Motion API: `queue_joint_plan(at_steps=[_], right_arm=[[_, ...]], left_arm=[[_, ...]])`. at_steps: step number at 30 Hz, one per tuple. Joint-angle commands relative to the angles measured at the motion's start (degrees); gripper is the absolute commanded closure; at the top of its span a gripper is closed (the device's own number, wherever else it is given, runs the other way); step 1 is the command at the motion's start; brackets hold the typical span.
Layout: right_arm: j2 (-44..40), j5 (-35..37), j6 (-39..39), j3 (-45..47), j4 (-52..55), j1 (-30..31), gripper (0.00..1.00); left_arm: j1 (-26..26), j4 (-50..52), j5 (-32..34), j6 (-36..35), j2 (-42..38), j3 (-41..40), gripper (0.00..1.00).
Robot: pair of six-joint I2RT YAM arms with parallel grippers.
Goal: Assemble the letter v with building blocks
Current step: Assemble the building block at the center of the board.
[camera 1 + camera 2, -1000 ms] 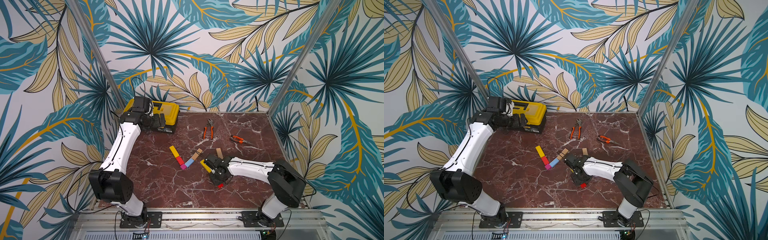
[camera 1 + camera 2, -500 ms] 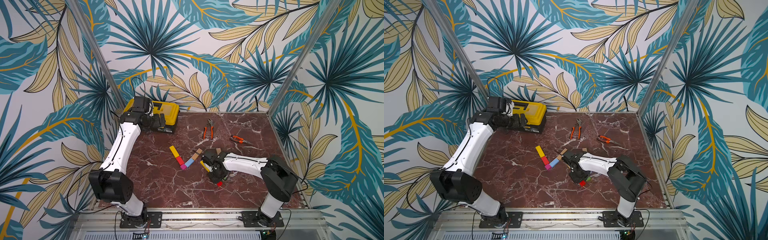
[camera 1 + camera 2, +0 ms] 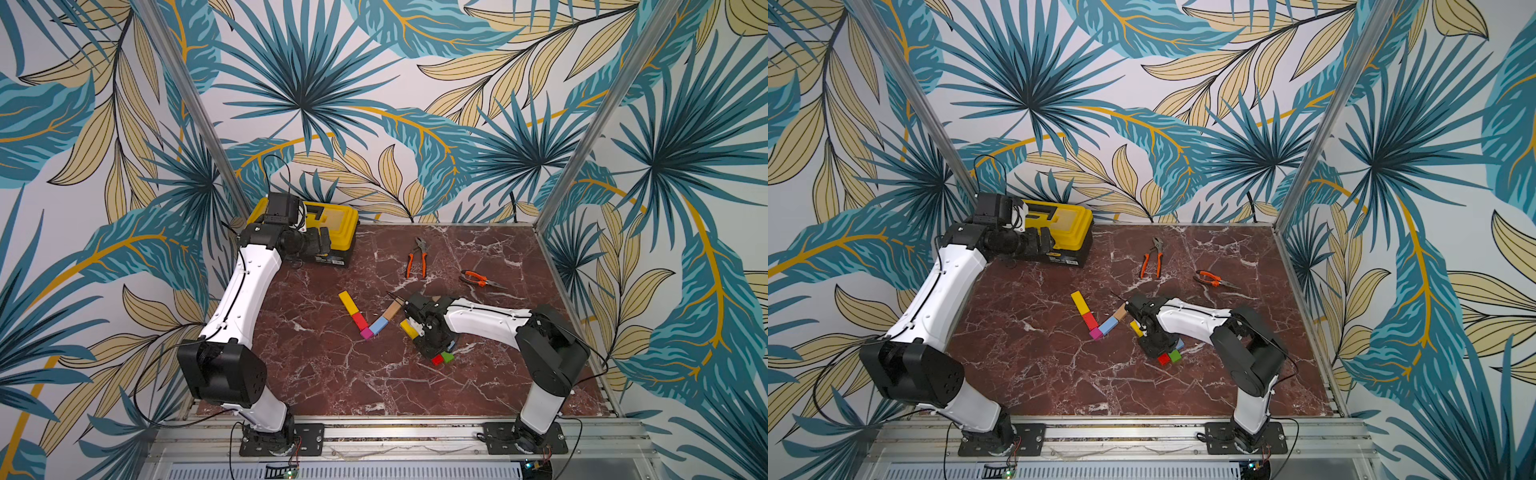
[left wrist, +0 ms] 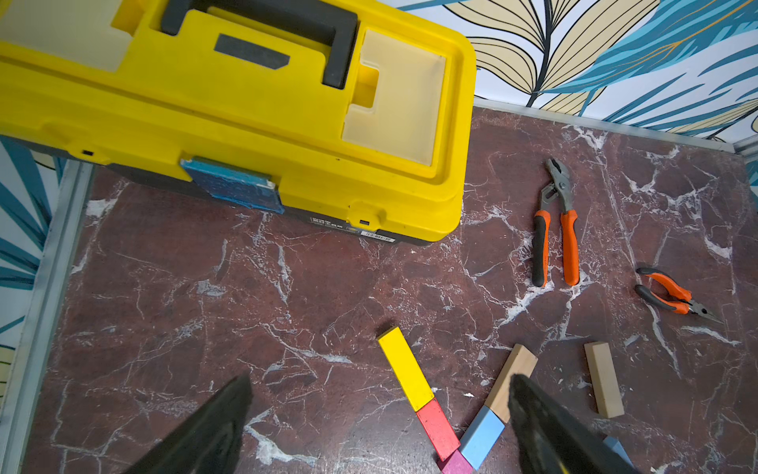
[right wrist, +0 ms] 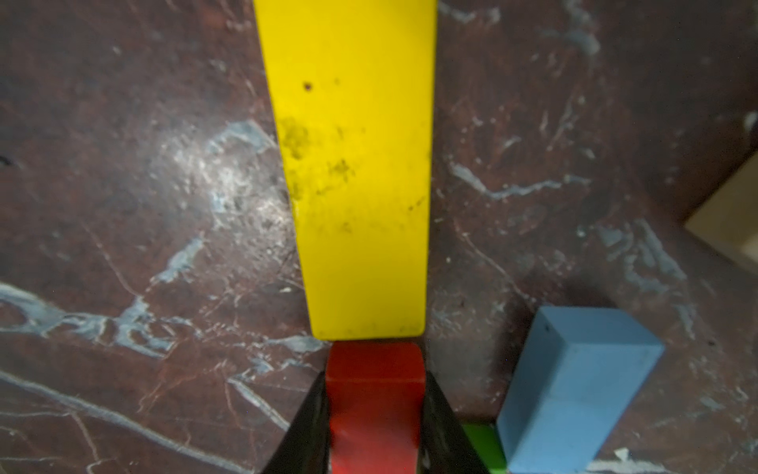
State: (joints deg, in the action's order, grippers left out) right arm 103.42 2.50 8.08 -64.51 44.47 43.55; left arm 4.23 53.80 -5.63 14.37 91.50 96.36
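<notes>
Red block (image 5: 375,365): clamped between the jaws of the right gripper (image 5: 375,410), its end butted against a spare yellow bar (image 5: 357,164), seemingly to line the two up.
Letter v (image 3: 366,333): five blocks lying flat mid-table, near that gripper, apparently complete.
Left gripper (image 4: 379,381): jaws apart, empty, hangs by the yellow toolbox (image 4: 246,102), likely to keep clear.
Obscured: the wrist covers the grip in both top views.
</notes>
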Motion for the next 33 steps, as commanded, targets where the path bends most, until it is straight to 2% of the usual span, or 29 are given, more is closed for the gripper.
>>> queue_joint_plan(at_steps=[1, 23, 33], right_arm=[[1.94, -1.18, -0.75, -0.33, -0.3, -0.04, 0.77], [4.42, -1.57, -0.87, -2.64, -2.44, -0.04, 0.77], [1.63, 0.08, -0.5, -2.86, -1.54, 0.02, 0.54]], left_arm=[[-0.71, -0.52, -0.43, -0.79, -1.3, -0.61, 0.01], [-0.71, -0.53, -0.36, -0.75, -1.38, -0.6, 0.0], [-0.79, -0.52, -0.47, -0.74, -1.33, -0.62, 0.01]])
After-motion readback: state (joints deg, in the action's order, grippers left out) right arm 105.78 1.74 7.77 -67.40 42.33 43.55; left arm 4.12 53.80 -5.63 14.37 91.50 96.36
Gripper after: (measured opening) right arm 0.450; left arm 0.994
